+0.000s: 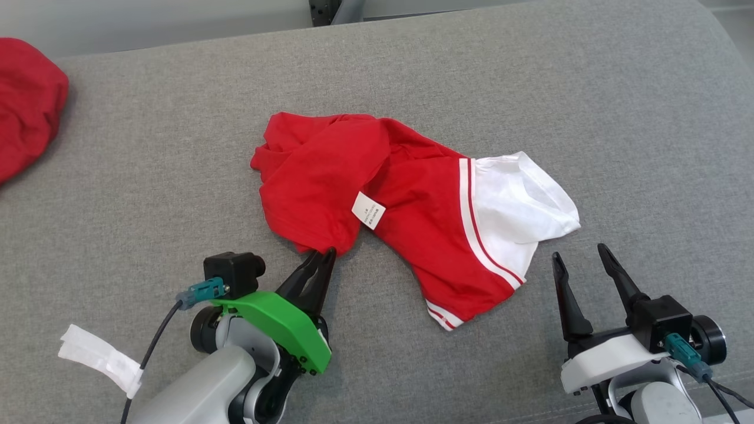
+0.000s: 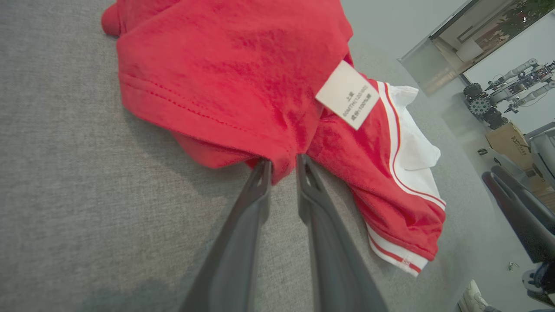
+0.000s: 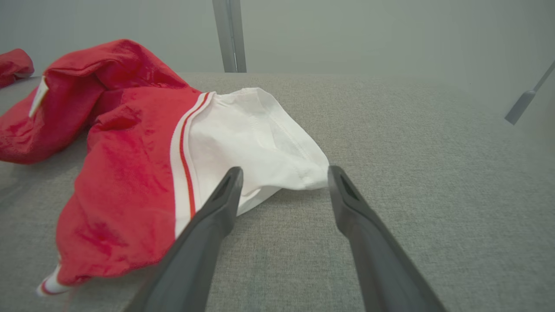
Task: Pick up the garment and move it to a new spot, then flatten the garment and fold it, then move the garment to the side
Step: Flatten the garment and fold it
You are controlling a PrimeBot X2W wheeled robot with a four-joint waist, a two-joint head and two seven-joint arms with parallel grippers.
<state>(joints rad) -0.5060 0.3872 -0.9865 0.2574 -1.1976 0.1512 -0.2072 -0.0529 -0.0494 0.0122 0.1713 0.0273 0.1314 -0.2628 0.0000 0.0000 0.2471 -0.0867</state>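
Tabletop: one, covered in grey woven fabric (image 1: 530, 76). Its far edge runs across the top of the head view and curves down at the right. Wide bare stretches lie beyond the garment and on both sides of it.
Red-and-white garment: one (image 1: 424, 206), crumpled near the middle of the tabletop. The red body is bunched and folded over itself on the left. A white part edged with red and white stripes lies on the right. How many layers lie underneath cannot be told.
Second red cloth: one (image 1: 26, 100), at the far left edge of the tabletop, well apart from the garment. The frame cuts it off, so what it is cannot be told.
Left gripper: one (image 1: 323, 254), with a green bracket. Its jaws are still closing on the near corner of the red hem. In the left wrist view a fold of red cloth sits between the tips.
Right gripper: one (image 1: 579, 252), with a white bracket. Its jaws are released and spread wide, tips near the white part's near edge but apart from it.
White strip: one (image 1: 97, 353), hanging on the left arm's cable at the lower left.
Care label: one (image 1: 368, 210), white, on the red body. Its print is too small to read.
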